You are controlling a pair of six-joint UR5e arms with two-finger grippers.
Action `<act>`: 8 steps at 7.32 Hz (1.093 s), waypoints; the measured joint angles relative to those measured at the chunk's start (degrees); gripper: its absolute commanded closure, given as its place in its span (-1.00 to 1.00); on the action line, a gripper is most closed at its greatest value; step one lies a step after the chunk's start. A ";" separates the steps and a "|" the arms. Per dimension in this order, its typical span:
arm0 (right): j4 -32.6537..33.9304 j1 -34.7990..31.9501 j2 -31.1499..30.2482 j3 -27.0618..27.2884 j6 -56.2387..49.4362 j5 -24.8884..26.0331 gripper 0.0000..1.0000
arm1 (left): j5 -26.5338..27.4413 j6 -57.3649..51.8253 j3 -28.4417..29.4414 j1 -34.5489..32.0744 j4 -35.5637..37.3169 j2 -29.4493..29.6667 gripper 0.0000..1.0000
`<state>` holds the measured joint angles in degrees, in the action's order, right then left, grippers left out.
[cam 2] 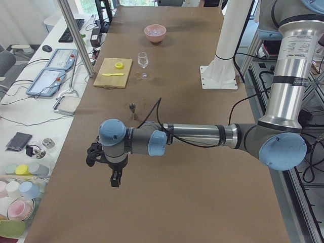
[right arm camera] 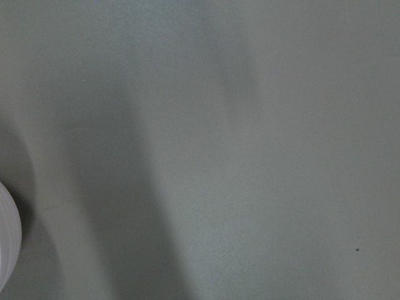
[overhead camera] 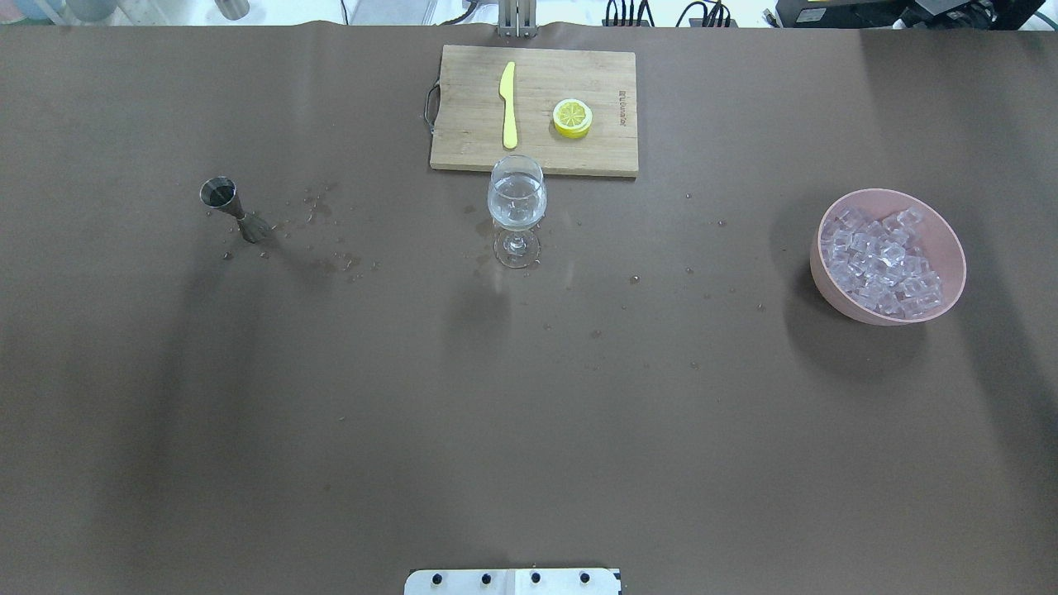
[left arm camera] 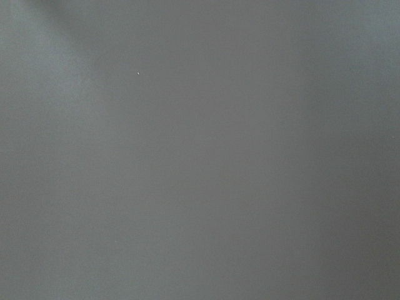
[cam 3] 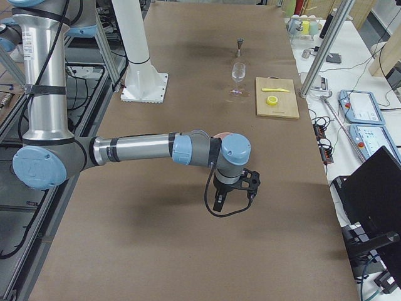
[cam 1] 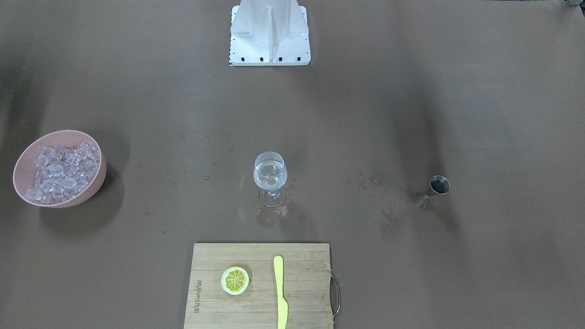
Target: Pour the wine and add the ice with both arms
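Note:
A stemmed glass (cam 1: 270, 176) stands mid-table with a small amount of clear wine (overhead camera: 517, 207) in it. The ice (cam 1: 61, 171) is heaped in a pink bowl (overhead camera: 950, 248) toward the right arm's side. A steel jigger (overhead camera: 225, 200) stands upright toward the left arm's side. Both arms hover over bare table beyond the ends of the layout. The left gripper (cam 2: 115, 182) and the right gripper (cam 3: 217, 205) point down, and they show only in the side views. Both are open. Both wrist views show bare table, the right one also the bowl's edge.
A wooden cutting board (overhead camera: 537, 153) lies behind the glass, carrying a lemon slice (overhead camera: 572, 117) and a yellow knife (overhead camera: 508, 103). Small droplets speckle the paper around the glass and jigger. The white mounting base (cam 1: 269, 32) stands at the robot's edge. Desks with clutter flank the table.

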<state>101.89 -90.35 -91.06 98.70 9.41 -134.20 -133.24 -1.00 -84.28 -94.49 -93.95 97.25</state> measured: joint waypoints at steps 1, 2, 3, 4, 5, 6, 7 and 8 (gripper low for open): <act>-0.01 0.00 0.03 0.05 0.09 -0.01 -1.00 | 0.00 0.00 0.00 0.00 0.00 -0.02 -0.97; 0.00 0.00 0.06 0.07 0.14 -0.01 -1.00 | 0.00 -0.05 -0.01 0.00 0.00 -0.03 -0.97; 0.03 0.00 0.13 0.09 0.16 -0.01 -1.00 | 0.02 -0.11 -0.01 0.00 0.00 -0.04 -0.97; 0.05 0.00 0.20 0.11 0.13 -0.01 -1.00 | 0.06 -0.05 -0.01 0.00 0.01 -0.03 -0.97; 0.05 0.00 0.26 0.15 0.06 -0.01 -1.00 | 0.08 0.07 -0.01 0.00 0.05 0.01 -0.97; 0.03 0.00 0.36 0.16 0.06 -0.01 -1.00 | 0.08 0.13 -0.08 0.00 0.07 0.11 -0.97; 0.03 0.00 0.50 0.25 0.12 -0.01 -1.00 | 0.09 0.22 -0.19 0.00 0.10 0.30 -0.97; 0.01 0.00 0.64 0.37 0.15 -0.01 -1.00 | 0.21 0.21 -0.51 0.00 0.14 0.53 -0.97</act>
<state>101.89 -90.35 -90.42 99.07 9.56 -134.21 -133.03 -0.79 -84.79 -94.48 -93.81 97.78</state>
